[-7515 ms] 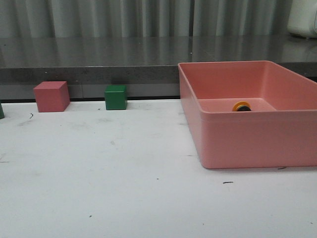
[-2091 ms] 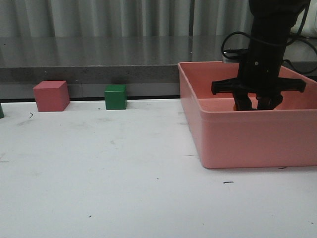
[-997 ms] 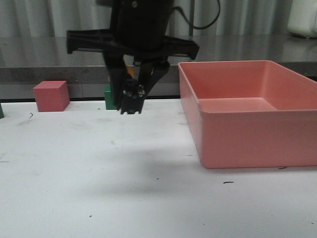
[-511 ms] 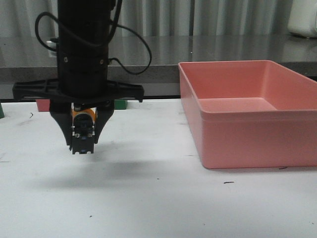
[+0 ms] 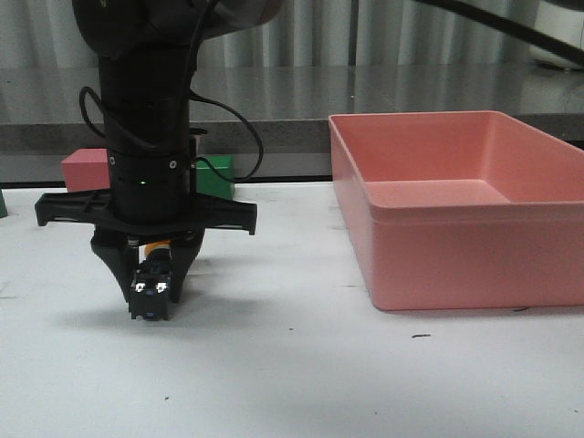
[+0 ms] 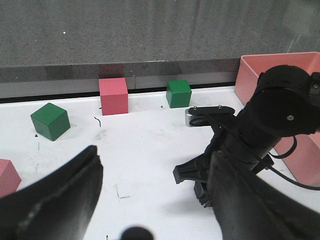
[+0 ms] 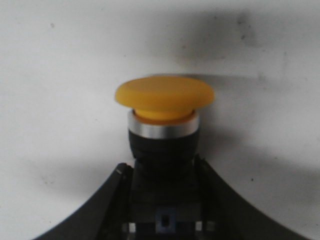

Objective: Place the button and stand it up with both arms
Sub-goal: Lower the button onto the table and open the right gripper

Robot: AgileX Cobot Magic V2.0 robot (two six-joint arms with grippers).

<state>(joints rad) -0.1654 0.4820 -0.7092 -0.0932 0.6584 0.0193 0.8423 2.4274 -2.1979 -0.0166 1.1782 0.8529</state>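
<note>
**Button carried low over the table in the right gripper**

Front view: the right gripper (image 5: 151, 297) was seen pointing down, just above the white table (image 5: 301, 365), closed on the button (image 5: 152, 290), of which only the dark body and a sliver of yellow showed. A smooth pink bin (image 5: 456, 205) stood well apart to the right; a pink cube (image 5: 78, 169) and a green cube (image 5: 217, 175) sat behind.

Left wrist view: the left gripper (image 6: 150, 200) was seen with its fingers wide apart, holding nothing, facing the other arm.

Right wrist view: the glossy yellow mushroom cap, silver collar and black blocky body were shown, the body clamped between the fingers (image 7: 112, 200). The button was judged rigid, light and top-heavy, with a slippery cap; its flat-sided body was judged the best hold.
</note>
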